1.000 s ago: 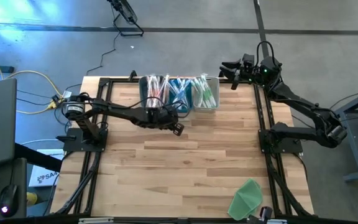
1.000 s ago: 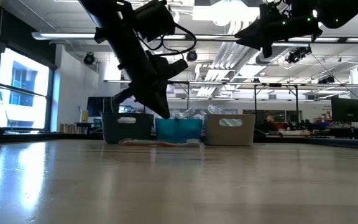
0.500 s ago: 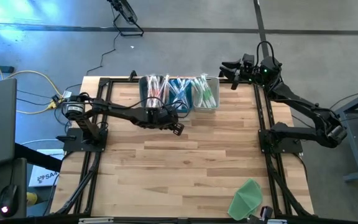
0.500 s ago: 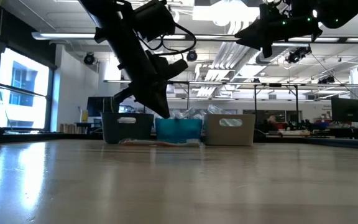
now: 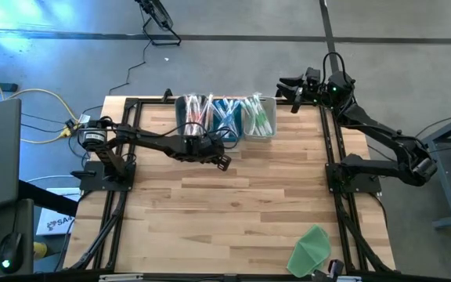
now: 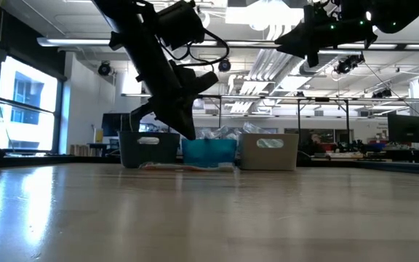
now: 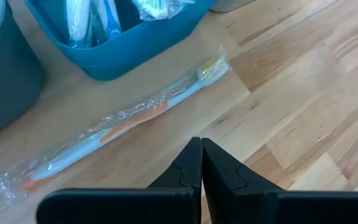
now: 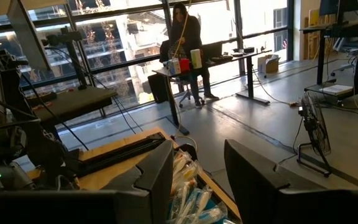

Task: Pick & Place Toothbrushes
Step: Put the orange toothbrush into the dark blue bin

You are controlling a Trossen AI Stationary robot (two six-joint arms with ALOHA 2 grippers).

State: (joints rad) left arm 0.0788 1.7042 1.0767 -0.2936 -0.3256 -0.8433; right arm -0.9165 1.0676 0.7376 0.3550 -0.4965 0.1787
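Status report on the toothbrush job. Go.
Left gripper shut, empty, above wrapped toothbrush lying beside blue bin. Right gripper open, parked past table's far edge. Nothing in the way.

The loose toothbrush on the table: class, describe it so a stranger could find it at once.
Start at the three bins lined along the table's far edge. In front of the blue bin lies one wrapped toothbrush, near the shut left gripper. Unlike the others, it lies outside any bin.

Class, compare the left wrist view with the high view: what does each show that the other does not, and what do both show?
Left wrist view only: a wrapped toothbrush lying on the table beside the blue bin, ahead of the shut left gripper.

High view only: the right gripper open off the table's far edge, and a green sheet at the near edge.

Both: the blue bin of toothbrushes and the wooden table.
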